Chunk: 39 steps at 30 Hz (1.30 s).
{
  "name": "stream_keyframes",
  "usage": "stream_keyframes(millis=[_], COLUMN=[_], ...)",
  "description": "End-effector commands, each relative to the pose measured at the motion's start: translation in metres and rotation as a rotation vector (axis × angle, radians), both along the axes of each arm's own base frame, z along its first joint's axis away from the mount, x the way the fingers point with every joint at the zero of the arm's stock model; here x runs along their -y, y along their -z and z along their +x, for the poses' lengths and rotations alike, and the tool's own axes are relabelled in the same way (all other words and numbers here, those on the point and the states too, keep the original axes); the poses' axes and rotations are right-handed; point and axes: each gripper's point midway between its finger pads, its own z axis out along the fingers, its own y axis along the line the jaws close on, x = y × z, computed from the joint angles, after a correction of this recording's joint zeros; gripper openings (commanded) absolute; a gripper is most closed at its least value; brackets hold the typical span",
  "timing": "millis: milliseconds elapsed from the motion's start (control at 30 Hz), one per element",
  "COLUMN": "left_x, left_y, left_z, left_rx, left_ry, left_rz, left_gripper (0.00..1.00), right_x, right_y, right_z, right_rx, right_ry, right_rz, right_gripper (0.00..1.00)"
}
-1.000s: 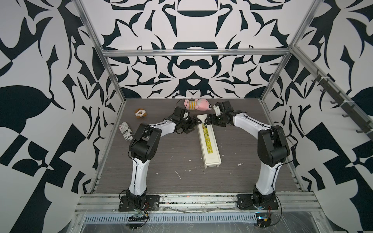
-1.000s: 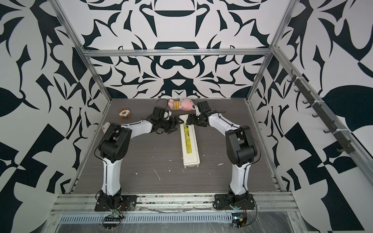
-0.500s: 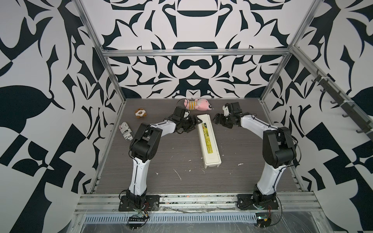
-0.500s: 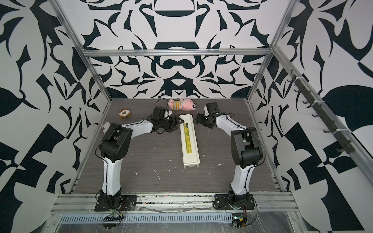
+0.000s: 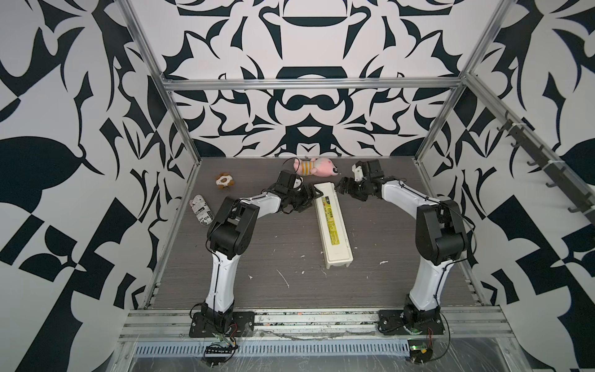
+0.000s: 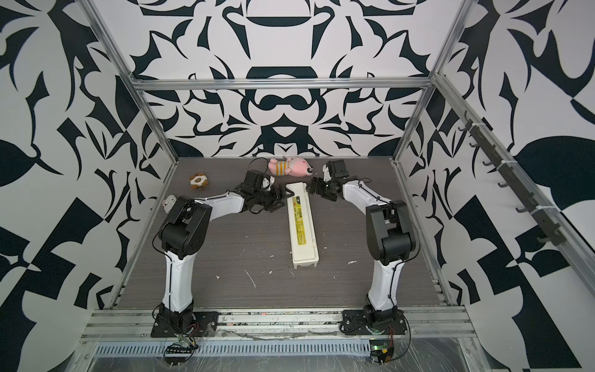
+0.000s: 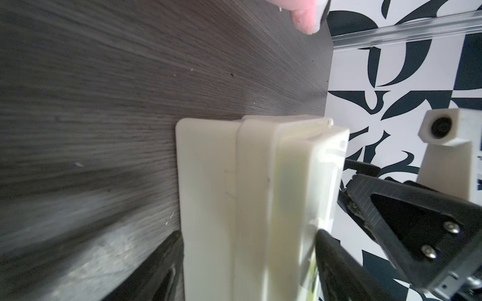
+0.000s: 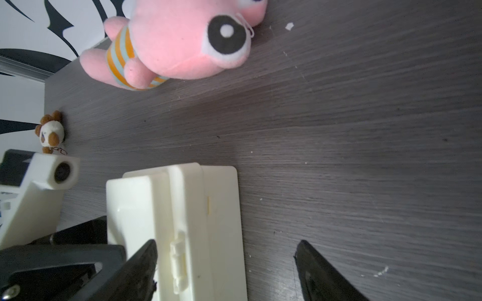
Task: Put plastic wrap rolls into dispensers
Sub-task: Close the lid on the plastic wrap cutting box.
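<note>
- Two sets of fingers meet at the far end of the dispenser (image 5: pixel 333 222). It lies flat on the surface (image 5: pixel 273 257) with the lid down and the yellow label up, so its inside is hidden.
- The left wrist view shows the left fingers (image 7: pixel 339 268) grasping this end. One finger is against the base flange, the other is on the label side, and the box is between them. Both top views show only that they touch the box's left edge.
- The right wrist view shows the right fingers (image 8: pixel 140 271) spread wide and holding nothing. One finger stands in front of the lid, the other over bare surface, apart from the flange.
- Just beyond both sets of fingers lies a pink plush toy (image 8: pixel 182 44). The left wrist view catches only its pink edge.
- Beyond the left fingers, the right wrist view also shows a small brown and white plush (image 8: pixel 50 131).
- Well to the left of the left fingers lies a newsprint-patterned cylinder (image 5: pixel 201 211), whole in a top view. In a top view the left arm (image 6: pixel 186 232) covers most of it.
</note>
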Motion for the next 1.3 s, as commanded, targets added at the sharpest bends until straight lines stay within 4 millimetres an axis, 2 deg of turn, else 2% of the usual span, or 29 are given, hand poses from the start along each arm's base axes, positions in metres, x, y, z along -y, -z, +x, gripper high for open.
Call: stream_keyframes(millis=[0, 200, 467, 533, 700, 867, 1000, 1067, 1133, 1267], left_x=[-0.019, -0.018, -0.019, -0.019, -0.013, -0.011, -0.013, -0.015, -0.016, -0.017], left_y=[0.070, 0.072, 0.078, 0.081, 0.086, 0.088, 0.093, 0.096, 0.098, 0.102], left_z=[-0.029, -0.028, -0.030, -0.031, -0.033, -0.036, -0.039, -0.041, -0.042, -0.047], left_rx=[-0.186, -0.189, -0.203, -0.207, -0.221, -0.229, -0.243, -0.251, -0.251, -0.261], left_ry=[-0.024, -0.025, -0.027, -0.025, -0.010, -0.016, -0.018, -0.018, -0.016, -0.007], left_rz=[0.137, 0.137, 0.170, 0.205, 0.258, 0.256, 0.262, 0.276, 0.279, 0.286], left_gripper=[0.81, 0.80, 0.80, 0.79, 0.64, 0.58, 0.56, 0.57, 0.58, 0.58], right_x=[-0.006, -0.007, 0.025, 0.025, 0.015, -0.004, -0.007, -0.005, -0.003, -0.001], right_y=[-0.003, 0.018, 0.066, 0.074, 0.090, 0.080, 0.071, 0.068, 0.057, 0.015], right_z=[0.008, 0.015, -0.005, -0.011, -0.027, -0.048, -0.067, -0.074, -0.072, -0.060], right_rx=[0.011, -0.025, -0.167, -0.189, -0.234, -0.251, -0.265, -0.262, -0.221, -0.112], right_ry=[-0.004, -0.002, 0.068, 0.070, 0.057, 0.022, 0.012, 0.019, 0.025, 0.036], right_rz=[0.013, -0.002, -0.181, -0.184, -0.131, -0.005, 0.017, 0.015, 0.021, 0.068], right_gripper=[0.82, 0.81, 0.77, 0.75, 0.67, 0.54, 0.51, 0.51, 0.57, 0.63])
